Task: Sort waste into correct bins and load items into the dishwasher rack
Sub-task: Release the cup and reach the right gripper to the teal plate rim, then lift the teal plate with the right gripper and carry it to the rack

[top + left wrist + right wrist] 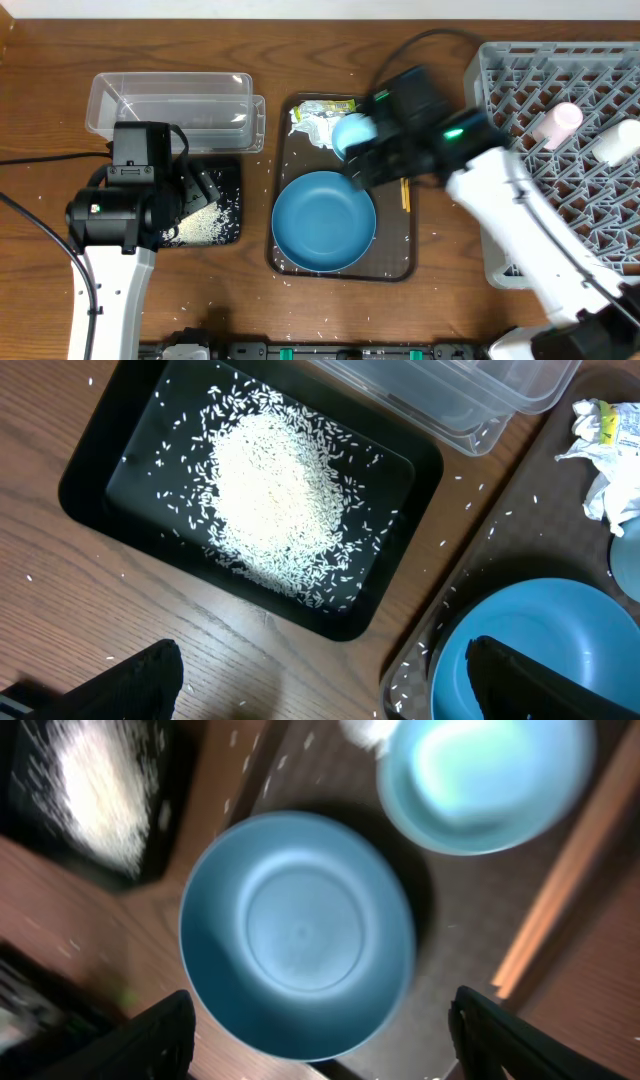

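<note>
1. Chopsticks (405, 195) are laid on brown tray (395, 255), rt of blue dish (323, 220); long axis runs near-to-far.
2. L gripper (325, 660) is held wide, empty, nr black tray (85, 485).
3. R gripper (322, 1010) is spread wide, empty, above dish.

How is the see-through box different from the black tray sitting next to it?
The clear tub is transparent; the black tray is solid black. The clear tub has taller walls, while the black tray is shallow. The black tray holds a heap of white rice; the clear tub shows no rice inside in the overhead view. Both are rectangular, look similar in footprint, and sit side by side on the wooden table.
</note>
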{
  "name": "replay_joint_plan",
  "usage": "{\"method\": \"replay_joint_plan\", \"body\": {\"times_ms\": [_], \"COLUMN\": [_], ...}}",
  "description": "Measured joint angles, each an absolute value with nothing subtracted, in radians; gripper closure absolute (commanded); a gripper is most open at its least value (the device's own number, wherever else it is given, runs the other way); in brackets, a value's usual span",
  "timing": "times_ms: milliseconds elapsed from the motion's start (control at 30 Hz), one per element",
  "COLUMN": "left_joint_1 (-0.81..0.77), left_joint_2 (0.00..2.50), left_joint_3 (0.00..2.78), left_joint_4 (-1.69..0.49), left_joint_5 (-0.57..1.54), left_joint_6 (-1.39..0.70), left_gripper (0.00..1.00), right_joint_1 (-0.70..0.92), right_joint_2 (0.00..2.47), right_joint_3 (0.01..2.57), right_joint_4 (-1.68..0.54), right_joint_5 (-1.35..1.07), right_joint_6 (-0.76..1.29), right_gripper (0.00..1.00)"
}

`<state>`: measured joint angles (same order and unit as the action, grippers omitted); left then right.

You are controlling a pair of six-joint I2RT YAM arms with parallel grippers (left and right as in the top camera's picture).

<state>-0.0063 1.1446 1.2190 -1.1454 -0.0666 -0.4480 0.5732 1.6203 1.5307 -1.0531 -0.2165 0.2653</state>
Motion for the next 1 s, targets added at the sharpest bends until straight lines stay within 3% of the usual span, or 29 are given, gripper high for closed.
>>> {"method": "replay_joint_plan", "body": {"times_ms": [300, 500, 800, 1000], "left_joint_1": [-0.006, -0.006, -0.006, -0.006], "left_joint_2": [1.145, 1.145, 1.145, 1.145], "left_joint_3": [1.219, 1.219, 1.219, 1.219], "left_joint_4": [-1.145, -1.145, -1.145, -1.145], "left_joint_5": [-0.066, -0.066, -0.067, -0.066], "left_joint_6": [-0.448, -0.448, -0.448, -0.448], "left_gripper": [0.07, 0.07, 0.07, 0.07], "right_joint_1": [0.857, 0.978, 1.052, 1.053], "right_joint_2": [1.767, 1.892, 1.992, 2.043], "right_joint_3": [1.531, 1.530, 1.530, 1.530], "right_joint_4": [-1.053, -1.039, -1.007, -0.990], "right_joint_5": [-0.115, -0.103, -0.097, -0.094], "right_joint_6": [0.332, 0.370, 0.405, 0.423], "right_gripper": [0.27, 0.38, 0.54, 0.56]}}
